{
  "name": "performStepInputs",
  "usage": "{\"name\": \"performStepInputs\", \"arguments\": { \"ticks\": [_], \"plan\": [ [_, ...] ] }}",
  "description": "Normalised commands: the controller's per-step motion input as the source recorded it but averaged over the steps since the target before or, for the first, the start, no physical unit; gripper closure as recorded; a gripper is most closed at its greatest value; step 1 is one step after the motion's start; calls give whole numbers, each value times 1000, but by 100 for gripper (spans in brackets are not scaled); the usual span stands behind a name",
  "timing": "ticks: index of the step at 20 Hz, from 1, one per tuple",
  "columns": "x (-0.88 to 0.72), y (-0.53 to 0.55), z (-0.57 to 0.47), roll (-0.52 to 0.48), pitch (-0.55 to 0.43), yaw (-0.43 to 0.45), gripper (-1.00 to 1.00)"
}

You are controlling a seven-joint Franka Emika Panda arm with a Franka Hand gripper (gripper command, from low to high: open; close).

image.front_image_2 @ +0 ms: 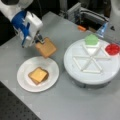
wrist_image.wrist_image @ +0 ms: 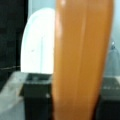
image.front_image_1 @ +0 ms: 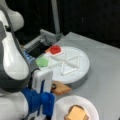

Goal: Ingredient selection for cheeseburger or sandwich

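the gripper (image.front_image_2: 40, 40) hangs above the tabletop (image.front_image_2: 62, 22), just off the plate's (image.front_image_2: 25, 82) far rim toward a front view's top, and its fingers are closed on a toast square (image.front_image_2: 46, 47), pinching it at one edge. the toast is lifted clear of the tabletop and tilted, between the plate and the round tray (image.front_image_2: 75, 72). in the wrist view the same toast (wrist_image.wrist_image: 82, 62) fills the middle as a tall orange-brown slab, with the white round tray behind it. in a front view the gripper (image.front_image_1: 48, 92) shows at the lower left, the toast (image.front_image_1: 61, 88) sticking out beside it.

on the plate, nearer than the gripper, sits a small stack: a yellow cheese square (image.front_image_2: 38, 74) on top of another toast square (image.front_image_2: 33, 79), whose brown edge shows beneath it. whether a patty lies between them cannot be told.

farther from the plate, the white tray with raised dividers holds a green piece (image.front_image_2: 91, 40) and a red disc (image.front_image_2: 112, 48) in neighbouring compartments at its far side.
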Motion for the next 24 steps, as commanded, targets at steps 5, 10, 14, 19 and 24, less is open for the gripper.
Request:
{"name": "performStepInputs", "arguments": {
  "ticks": [5,10,14,19,24],
  "plan": [
    [822,-317,-145,-168,153,291,100],
    [465,-241,-69,-140,176,258,100],
    [297,-104,-51,-175,171,217,100],
    [227,-17,-66,-234,144,203,100],
    [169,40,-64,-193,112,152,100]
  ]
}}
